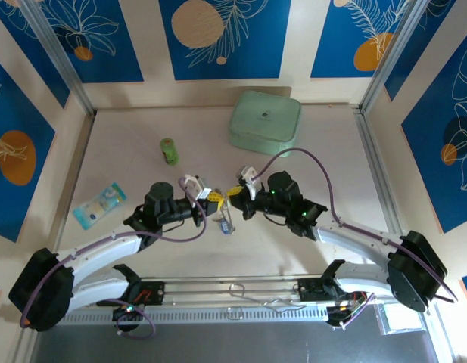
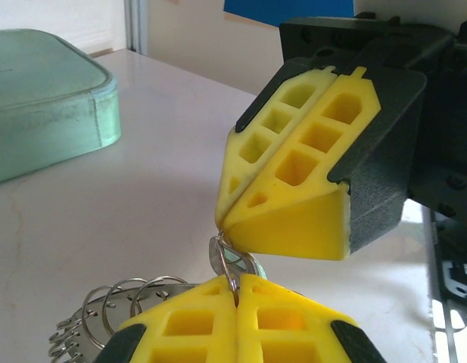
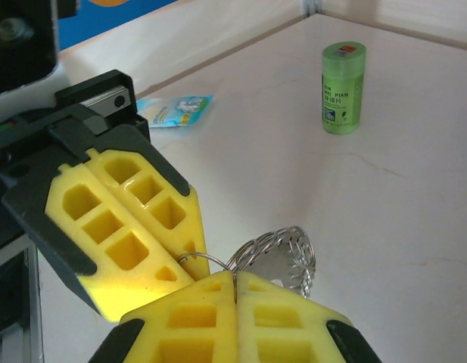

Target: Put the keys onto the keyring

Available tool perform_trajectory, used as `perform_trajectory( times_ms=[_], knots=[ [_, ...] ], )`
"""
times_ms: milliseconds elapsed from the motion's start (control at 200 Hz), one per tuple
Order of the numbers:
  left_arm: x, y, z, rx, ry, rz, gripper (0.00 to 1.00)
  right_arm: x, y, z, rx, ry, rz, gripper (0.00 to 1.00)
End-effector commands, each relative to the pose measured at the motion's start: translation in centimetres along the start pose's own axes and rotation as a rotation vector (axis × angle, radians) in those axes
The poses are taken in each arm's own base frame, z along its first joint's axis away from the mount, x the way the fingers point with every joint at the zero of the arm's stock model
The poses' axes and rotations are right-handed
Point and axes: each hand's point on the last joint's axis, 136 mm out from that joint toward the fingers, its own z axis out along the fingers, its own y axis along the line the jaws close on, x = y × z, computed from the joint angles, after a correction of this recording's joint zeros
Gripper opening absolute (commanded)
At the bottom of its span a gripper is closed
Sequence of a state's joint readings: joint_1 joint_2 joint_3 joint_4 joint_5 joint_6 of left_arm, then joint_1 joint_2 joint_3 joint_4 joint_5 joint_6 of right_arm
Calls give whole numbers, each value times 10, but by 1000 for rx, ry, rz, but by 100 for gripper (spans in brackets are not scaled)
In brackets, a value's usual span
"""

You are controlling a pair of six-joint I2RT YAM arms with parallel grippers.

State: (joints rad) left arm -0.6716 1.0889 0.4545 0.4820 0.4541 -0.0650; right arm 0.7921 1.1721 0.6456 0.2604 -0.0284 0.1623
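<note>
The pale worktop carries a mint-green case near its far edge, a little right of the middle. The left tool and the right tool meet tip to tip over the middle of the worktop, somewhat nearer the near edge. Both are clenched, their yellow fingers pressed flat together with a thin sliver of metal wire caught in each seam. A blue packet lies close to the left edge, and a green cylinder stands upright between it and the case. The keyring is held between the two tools, its cluster of small links hanging above the worktop just beside the fingertips. A small silvery-blue piece, perhaps a key, sits between the two pairs of tips.
</note>
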Motion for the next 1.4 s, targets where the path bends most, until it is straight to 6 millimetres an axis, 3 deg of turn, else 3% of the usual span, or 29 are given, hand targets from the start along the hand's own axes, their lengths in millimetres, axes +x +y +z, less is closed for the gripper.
perform_trajectory(
  times_ms=[0,265,675,820,975,1395],
  knots=[
    [-23,-10,-1,3,-82,161,0,1,-13,2,81,19,116,0],
    [-29,-2,-2,-71,-120,248,0,15,-14,5,107,39,256,0],
    [-32,0,-5,-107,-151,269,0,1,-11,7,85,-8,285,0],
    [-31,8,-4,-162,-175,261,0,27,-27,13,107,9,491,0],
    [-28,12,-4,-188,-184,277,0,41,-23,18,68,44,631,0],
    [-12,14,1,-199,-149,293,0,29,-19,13,-10,6,709,0]
  ],
)
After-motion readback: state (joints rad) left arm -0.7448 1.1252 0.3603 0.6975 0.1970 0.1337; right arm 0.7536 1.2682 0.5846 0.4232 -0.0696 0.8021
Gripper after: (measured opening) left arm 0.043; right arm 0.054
